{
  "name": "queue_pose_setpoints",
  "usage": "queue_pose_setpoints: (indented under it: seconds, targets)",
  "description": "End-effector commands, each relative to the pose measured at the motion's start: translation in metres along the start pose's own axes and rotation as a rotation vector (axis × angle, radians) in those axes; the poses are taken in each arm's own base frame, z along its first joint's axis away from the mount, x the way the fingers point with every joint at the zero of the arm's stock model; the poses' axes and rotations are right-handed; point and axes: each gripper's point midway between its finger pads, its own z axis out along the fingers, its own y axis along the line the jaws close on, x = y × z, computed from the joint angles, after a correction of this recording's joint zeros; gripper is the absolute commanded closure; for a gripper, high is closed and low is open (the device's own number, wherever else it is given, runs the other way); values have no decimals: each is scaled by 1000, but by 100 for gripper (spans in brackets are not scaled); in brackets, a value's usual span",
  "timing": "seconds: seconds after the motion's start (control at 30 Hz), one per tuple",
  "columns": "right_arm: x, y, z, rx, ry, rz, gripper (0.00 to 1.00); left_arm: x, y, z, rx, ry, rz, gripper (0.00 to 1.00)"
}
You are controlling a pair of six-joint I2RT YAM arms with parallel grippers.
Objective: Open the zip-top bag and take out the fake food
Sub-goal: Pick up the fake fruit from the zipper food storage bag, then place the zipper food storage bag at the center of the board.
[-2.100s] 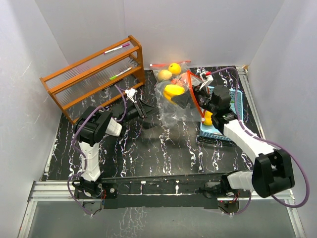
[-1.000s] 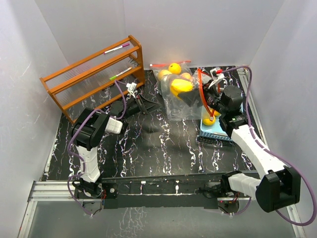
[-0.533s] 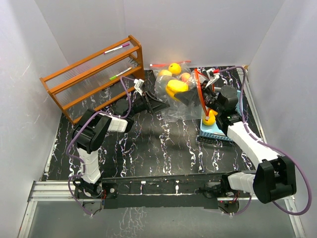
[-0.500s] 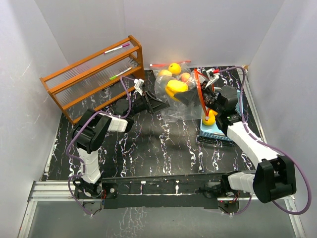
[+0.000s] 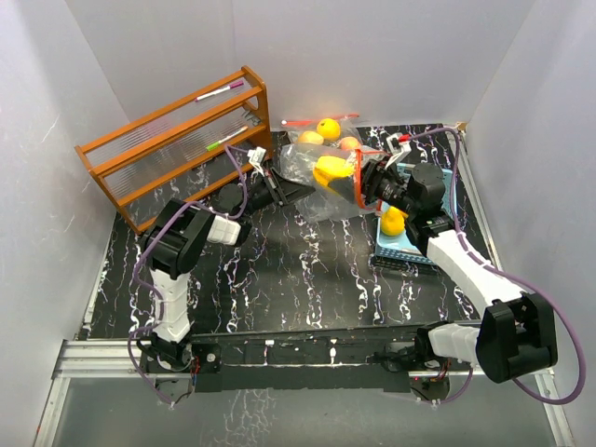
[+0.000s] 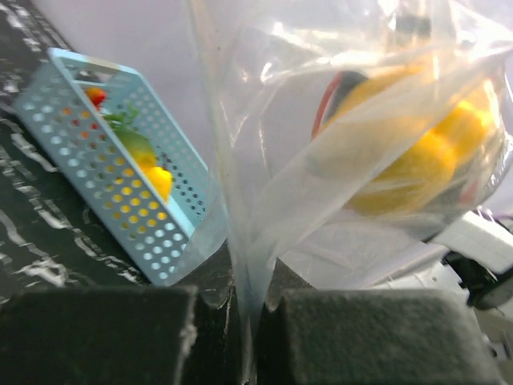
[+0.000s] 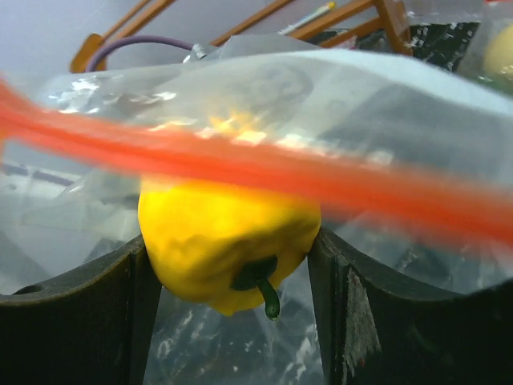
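- Vs. half a sec ago: left claw [image 5: 277, 189], then spread open beside the zip-top bag [image 5: 321, 200], is now closed. It pinches a fold of clear film betw. its pads [image 6: 104, 337], and the bag's left side is drawn toward it.
- Right claw [image 5: 357, 183] unchanged: clamped on a yellow pepper [image 7: 228, 237]. The red zip strip [image 7: 240, 172] blurs across the wrist view.
- Counter [image 5: 307, 279]: black w/ white veining, white walls on 3 sides.
- Far left: wooden rack [image 5: 172, 140] holding marker pens [image 5: 220, 90].
- Far edge, by the bag: orange & peach fruits [image 5: 328, 128]; can't tell if they're inside the film.
- Right side: pale blue basket [image 5: 410, 250] w/ a yellow piece [image 5: 393, 221] in it.
- Both arms reach fwd & inward, claws at the bag from opp. sides.
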Motion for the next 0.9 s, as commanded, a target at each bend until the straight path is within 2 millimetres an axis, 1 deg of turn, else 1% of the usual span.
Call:
queue_pose_setpoints:
  seconds: [0.0,0.1,0.2,0.3,0.37,0.4,0.43,0.5,0.57,0.6,0.67,0.7,0.77,0.8,0.87]
  targets:
    - [-10,-8,-8,83,-16,-104,61,-53,-18,-13,80,-163,120,100]
    - [-10,-17,-13,144,-1,-150,61,-78,-18,-26,56,-228,129,100]
    - [-13,-23,-20,199,5,-186,61,-94,-10,-36,32,-268,117,100]
    - [-20,-30,-29,272,-4,-222,61,-102,4,-47,-5,-304,85,100]
    - [-28,-35,-37,327,-19,-246,61,-100,12,-50,-24,-313,64,100]
    - [-34,-43,-42,382,-30,-259,61,-98,17,-52,-35,-315,57,100]
    - [-38,-50,-46,434,-32,-274,62,-96,20,-54,-46,-317,51,100]
    - [-43,-80,-59,615,-19,-280,62,-91,29,-59,-75,-327,32,100]
    - [-44,-113,-77,807,-1,-283,62,-88,38,-63,-104,-341,-3,100]
    - [-40,-129,-86,888,12,-282,62,-88,40,-65,-109,-346,-10,100]
    - [-37,-157,-102,1003,22,-262,62,-85,41,-66,-123,-350,-18,100]
    - [-38,-170,-110,1043,11,-231,62,-85,41,-66,-132,-351,-14,100]
    - [-37,-184,-113,1037,-6,-183,63,-80,44,-67,-170,-345,-8,100]
    - [-38,-192,-118,1041,-25,-149,63,-76,48,-68,-195,-336,-10,100]
    - [-35,-207,-126,1071,-33,-106,63,-67,53,-65,-233,-305,-2,100]
